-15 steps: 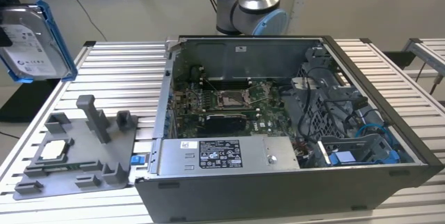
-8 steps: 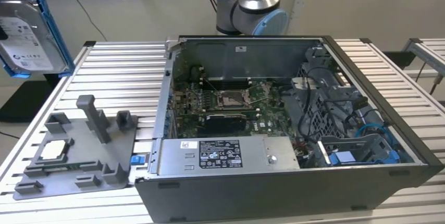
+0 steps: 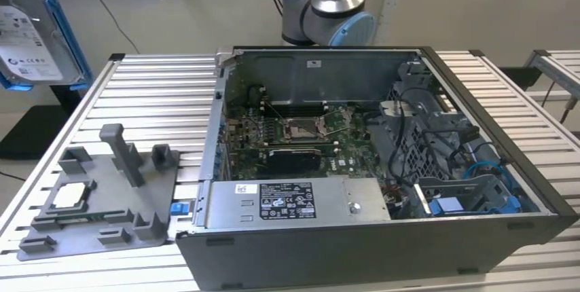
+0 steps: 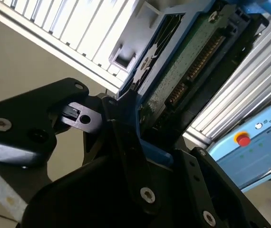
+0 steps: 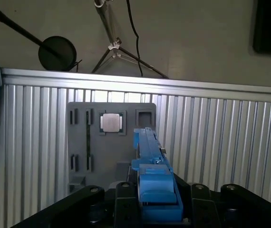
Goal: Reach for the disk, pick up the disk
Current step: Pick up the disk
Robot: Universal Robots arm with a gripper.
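The disk (image 3: 32,34) hangs in the air at the exterior view's upper left, well above the slatted table, its white label and blue frame facing the camera. In the second wrist view its green circuit-board underside (image 4: 192,61) sits in the blue frame, and my gripper (image 4: 135,118) is shut on the frame's end, with black fingers (image 4: 121,137) on both sides. In the first wrist view the disk (image 5: 150,142) appears edge-on, rising from between the black jaws of my gripper (image 5: 157,194), above the grey fixture.
An open computer case (image 3: 507,238) takes up the table's middle, with a grey power-supply box (image 3: 290,200) inside. A grey fixture tray (image 3: 136,190) at the exterior view's left holds a small silver chip (image 3: 73,197). A blue pendant (image 4: 254,147) with a red button lies nearby.
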